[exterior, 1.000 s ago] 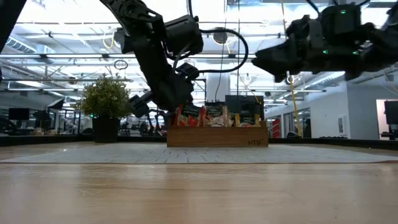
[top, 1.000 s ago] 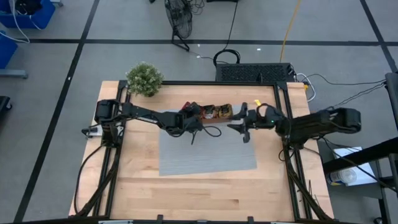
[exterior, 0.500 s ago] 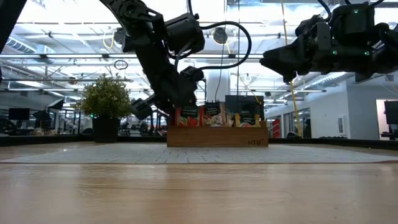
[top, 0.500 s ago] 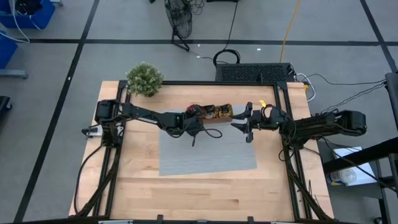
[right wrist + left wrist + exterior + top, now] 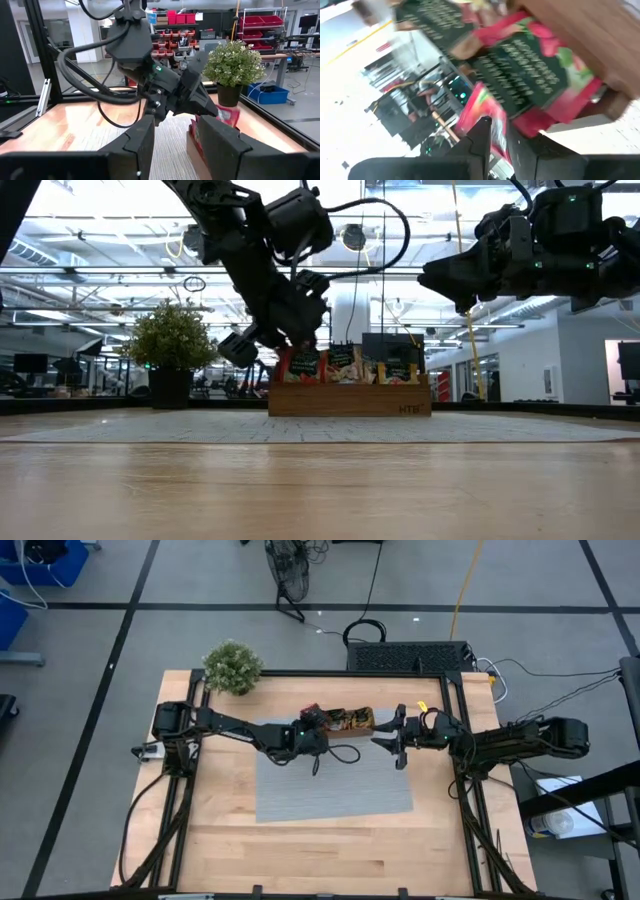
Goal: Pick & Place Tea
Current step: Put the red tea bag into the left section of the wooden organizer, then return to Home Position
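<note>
High: left gripper [image 5: 308, 727] at tray's [image 5: 350, 728] left end above table [image 5: 330, 850]; right gripper [image 5: 392, 740] beside right end.
Low: tea [image 5: 345, 363] upright in tray.
Left wrist: fingers [image 5: 482, 131] slightly open at red packet [image 5: 482, 110].
Right wrist: fingers [image 5: 142, 132] spread.

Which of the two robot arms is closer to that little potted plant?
The left. Its gripper is at the wooden tray's end nearer the plant; the right gripper hangs past the tray's far end.
</note>
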Controlling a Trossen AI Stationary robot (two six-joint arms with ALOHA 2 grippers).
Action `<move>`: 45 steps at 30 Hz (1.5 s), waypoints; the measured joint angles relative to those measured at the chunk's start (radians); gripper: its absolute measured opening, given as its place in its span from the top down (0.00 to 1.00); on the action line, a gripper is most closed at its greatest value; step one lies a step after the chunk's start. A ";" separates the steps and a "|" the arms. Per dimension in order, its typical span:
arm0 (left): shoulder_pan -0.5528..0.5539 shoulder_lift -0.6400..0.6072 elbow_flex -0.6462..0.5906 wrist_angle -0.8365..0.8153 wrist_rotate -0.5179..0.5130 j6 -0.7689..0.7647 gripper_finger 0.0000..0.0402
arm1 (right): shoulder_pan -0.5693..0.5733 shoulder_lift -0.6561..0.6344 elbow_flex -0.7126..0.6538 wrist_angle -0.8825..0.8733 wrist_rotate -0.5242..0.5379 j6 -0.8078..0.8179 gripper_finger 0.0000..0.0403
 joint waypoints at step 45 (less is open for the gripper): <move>0.153 -1.579 -1.153 0.535 0.964 -1.256 0.83 | -0.053 -0.860 0.002 -0.943 0.004 -0.030 0.65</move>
